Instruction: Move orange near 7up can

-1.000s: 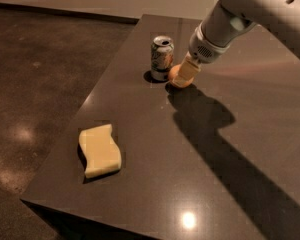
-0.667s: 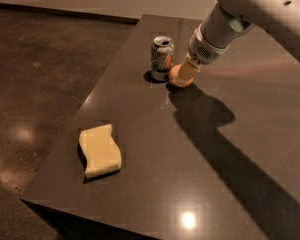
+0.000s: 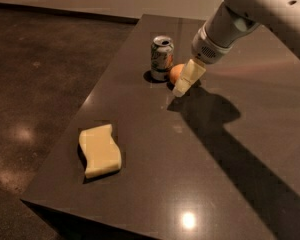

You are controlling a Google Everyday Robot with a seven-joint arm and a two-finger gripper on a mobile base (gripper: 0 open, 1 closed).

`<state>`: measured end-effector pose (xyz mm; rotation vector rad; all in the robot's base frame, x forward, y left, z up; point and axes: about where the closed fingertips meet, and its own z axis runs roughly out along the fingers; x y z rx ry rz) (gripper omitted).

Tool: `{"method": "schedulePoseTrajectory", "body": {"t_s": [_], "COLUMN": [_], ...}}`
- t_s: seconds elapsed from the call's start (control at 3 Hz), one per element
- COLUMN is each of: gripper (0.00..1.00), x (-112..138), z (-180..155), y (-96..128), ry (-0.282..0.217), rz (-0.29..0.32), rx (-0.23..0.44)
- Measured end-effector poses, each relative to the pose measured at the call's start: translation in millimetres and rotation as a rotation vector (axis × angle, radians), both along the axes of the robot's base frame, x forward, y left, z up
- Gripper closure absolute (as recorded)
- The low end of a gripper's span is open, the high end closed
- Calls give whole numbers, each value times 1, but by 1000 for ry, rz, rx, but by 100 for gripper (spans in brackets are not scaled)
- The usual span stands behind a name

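Note:
The 7up can (image 3: 162, 58) stands upright on the dark table (image 3: 140, 194), towards its far left. The orange (image 3: 176, 73) sits right beside the can, on its right, very close to it. My gripper (image 3: 183, 85) reaches down from the upper right. It is at the orange's right side and covers part of the fruit. Its cream tip points down towards the table surface.
A pale yellow wavy sponge (image 3: 100, 151) lies near the table's front left corner. The table's left edge runs close to the can, with dark floor (image 3: 35, 84) beyond it. My arm's shadow falls across the table's right half.
My gripper has opened fully. My gripper stays at the orange beside the can, and the can and the sponge have not moved.

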<state>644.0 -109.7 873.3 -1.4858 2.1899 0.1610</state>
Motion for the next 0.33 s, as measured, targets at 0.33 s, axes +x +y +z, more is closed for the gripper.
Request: {"method": "schedulePoseTrajectory", "body": {"t_s": [0.33], "gripper": [0], "x": [0], "z": [0], "y": [0], "ry": [0], "rz": [0], "rx": [0]}}
